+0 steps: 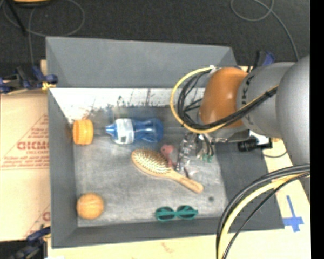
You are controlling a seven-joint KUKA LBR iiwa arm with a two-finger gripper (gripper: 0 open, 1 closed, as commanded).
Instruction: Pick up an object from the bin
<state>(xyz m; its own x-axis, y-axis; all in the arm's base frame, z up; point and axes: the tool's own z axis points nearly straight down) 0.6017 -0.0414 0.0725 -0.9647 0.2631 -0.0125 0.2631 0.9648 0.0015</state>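
My gripper (184, 161) hangs low in the right half of the bin, its metal fingers pointing down just over the handle of a wooden hairbrush (161, 168). The brush lies slantwise in the middle, bristle head to the left, handle running toward the lower right. A small pink thing (168, 151) sits right beside the fingers on their left, partly hidden by them. Nothing shows between the fingers, and their spread is hard to read.
A clear bottle with a blue body and orange cap (119, 131) lies along the back wall. An orange ball (90, 206) rests in the front left corner. Green goggle-shaped glasses (176, 213) lie by the front wall. The arm's orange cover and cables fill the right side.
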